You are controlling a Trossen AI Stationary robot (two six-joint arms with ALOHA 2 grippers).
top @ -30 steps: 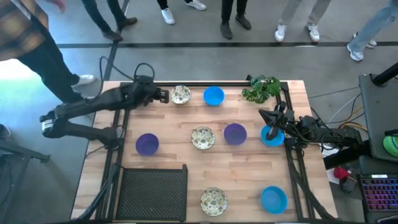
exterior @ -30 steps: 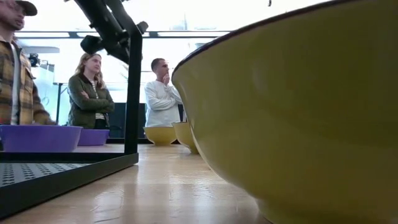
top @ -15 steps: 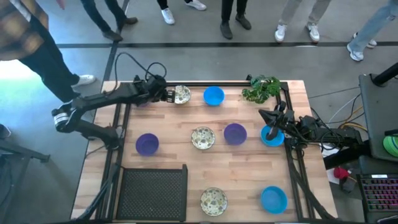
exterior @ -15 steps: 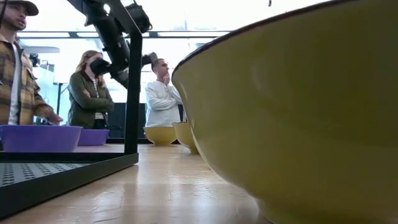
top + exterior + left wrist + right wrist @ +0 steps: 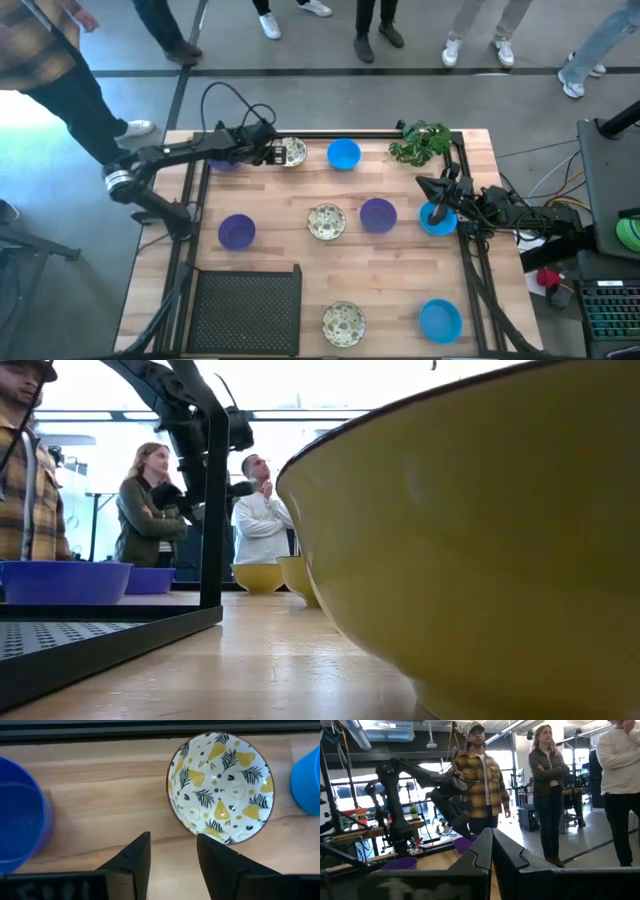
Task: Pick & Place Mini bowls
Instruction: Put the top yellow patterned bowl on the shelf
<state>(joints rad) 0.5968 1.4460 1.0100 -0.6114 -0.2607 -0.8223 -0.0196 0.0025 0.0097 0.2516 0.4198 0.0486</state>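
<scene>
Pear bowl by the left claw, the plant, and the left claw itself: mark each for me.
Pear bowl [image 5: 220,787], left wrist view, centre of its inside.
Plant [image 5: 420,142], high view, middle of the leaves.
Left claw [image 5: 172,857], left wrist view, gap between its open fingers.

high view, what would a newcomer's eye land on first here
The bright mini bowls scattered over the wooden table stand out first, such as the blue bowl at the far edge and the purple bowl near the middle. Next comes the left end effector, open beside the pear-patterned bowl at the far edge. The right end effector sits shut at another blue bowl by the right edge.
</scene>
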